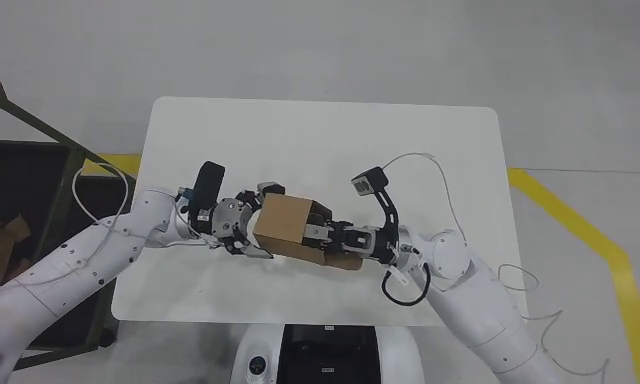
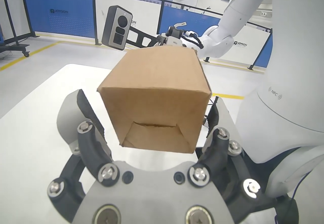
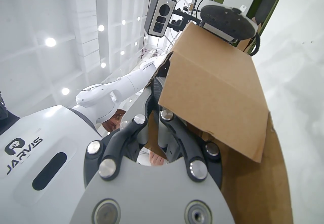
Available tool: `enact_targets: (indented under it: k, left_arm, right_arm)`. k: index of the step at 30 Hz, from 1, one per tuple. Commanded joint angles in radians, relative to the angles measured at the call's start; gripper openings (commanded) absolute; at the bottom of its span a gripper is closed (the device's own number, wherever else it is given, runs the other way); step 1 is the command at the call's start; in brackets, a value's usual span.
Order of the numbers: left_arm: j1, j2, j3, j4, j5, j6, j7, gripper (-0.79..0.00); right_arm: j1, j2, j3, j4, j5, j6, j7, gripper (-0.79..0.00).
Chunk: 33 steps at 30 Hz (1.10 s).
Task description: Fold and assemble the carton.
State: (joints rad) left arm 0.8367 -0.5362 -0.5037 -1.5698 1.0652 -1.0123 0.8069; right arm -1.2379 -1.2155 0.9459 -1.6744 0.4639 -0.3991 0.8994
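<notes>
The carton [image 1: 285, 224] was over about the middle of the worktop [image 1: 300, 134], between the two arms. Its long axis ran from the left side toward the right side. It was held up in the air, well clear of the worktop.

The left claw [image 2: 148, 100] was wide open at the carton's left end and had hold of nothing. Its fingers [image 2: 84, 108] stood on both sides of that end, one apart from the cardboard and the other very close to it. This end looked already folded shut.

The right claw [image 3: 154, 98] was at the opposite end, which was open. Its fingers were almost closed, with a wall of the carton pinched between them. A loose flap [image 3: 255, 184] stood beside it, not yet folded, so I judge that the right end is the remaining work.

The carton lay directly in front of the left claw, so a squeeze across its short side seems possible. The front edge was some way off. Toward the far edge and both side edges the worktop gave much room.
</notes>
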Motion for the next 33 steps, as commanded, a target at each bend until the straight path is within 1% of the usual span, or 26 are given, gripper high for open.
enact_targets:
  k: [1,9,10,11,12,13,15,16,18,24,33]
  left_arm:
    - [-0.023,0.0,0.027,-0.002,-0.005,0.0,0.001,0.0]
    - [-0.093,0.001,0.107,0.007,-0.028,0.0,0.001,0.0]
    - [-0.099,0.001,0.117,0.008,-0.031,0.0,0.001,-0.068]
    - [-0.105,0.002,0.126,0.009,-0.033,0.0,0.001,-0.172]
    - [-0.111,0.002,0.134,0.009,-0.035,0.0,0.001,-0.231]
    - [-0.116,0.002,0.142,0.01,-0.04,0.0,0.001,-0.271]
    - [-0.128,0.003,0.156,0.011,-0.043,0.0,0.001,-0.326]
    - [-0.133,0.003,0.163,0.011,-0.048,0.0,0.001,-0.419]
    - [-0.143,0.003,0.174,0.011,-0.057,0.0,0.001,-0.428]
    - [-0.165,0.005,0.199,0.013,-0.087,0.0,0.001,-0.419]
    - [-0.175,0.009,0.216,0.013,-0.122,0.0,0.001,-0.406]
  right_arm:
    - [0.002,0.0,-0.003,0.001,-0.002,0.005,0.006,-0.785]
    - [0.008,-0.001,0.0,0.005,0.0,0.006,0.008,-0.785]
    - [0.007,-0.001,0.001,0.006,0.001,0.006,0.008,-0.785]
    - [0.007,-0.001,0.002,0.006,0.002,0.006,0.008,-0.785]
    - [0.007,-0.001,0.002,0.005,0.002,0.004,0.009,-0.785]
    - [0.007,-0.001,0.003,0.006,0.003,0.004,0.01,-0.785]
    - [0.007,-0.001,0.003,0.006,0.003,0.004,0.011,-0.785]
    - [0.007,-0.001,0.003,0.006,0.003,0.004,0.011,-0.785]
    - [0.008,-0.001,0.003,0.007,0.003,0.004,0.013,-0.785]
    - [0.011,-0.002,0.006,0.009,-0.003,0.007,0.01,-0.785]
    - [0.017,-0.002,0.013,0.017,-0.006,0.02,0.004,-0.785]
